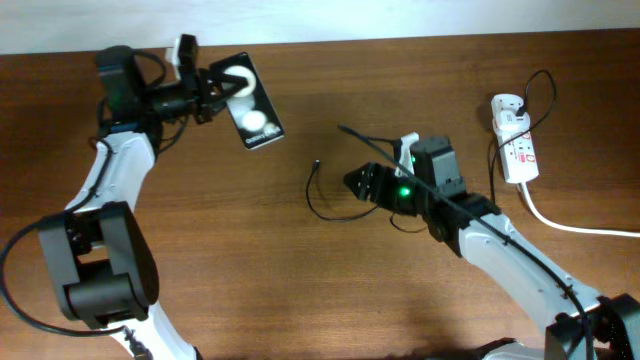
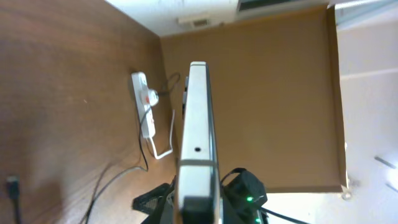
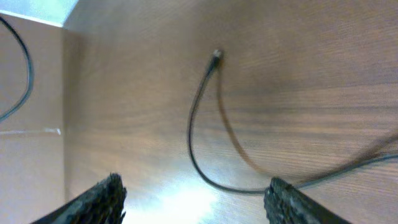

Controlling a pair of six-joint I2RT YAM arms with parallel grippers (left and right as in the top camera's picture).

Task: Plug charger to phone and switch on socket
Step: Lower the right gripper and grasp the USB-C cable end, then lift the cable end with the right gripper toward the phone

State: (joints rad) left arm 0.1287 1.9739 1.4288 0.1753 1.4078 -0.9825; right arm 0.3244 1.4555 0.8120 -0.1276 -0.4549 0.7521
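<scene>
My left gripper (image 1: 212, 92) is shut on the phone (image 1: 250, 100), a black smartphone with two white blobs, and holds it at the far left of the table. The left wrist view shows the phone edge-on (image 2: 198, 124). The charger, a thin black cable (image 1: 322, 205), lies curled mid-table, its plug tip (image 1: 317, 163) free. In the right wrist view the cable (image 3: 199, 124) curves up to the tip (image 3: 216, 56). My right gripper (image 1: 362, 183) is open above the cable's loop, fingers wide apart (image 3: 193, 196). The socket (image 1: 515, 140), a white power strip with red markings, lies far right.
The socket's thick white cord (image 1: 575, 225) runs off to the right edge. A thin black cable (image 1: 535, 95) loops by the socket's plug adapter. The socket also shows in the left wrist view (image 2: 144, 102). The table's far edge meets a white wall.
</scene>
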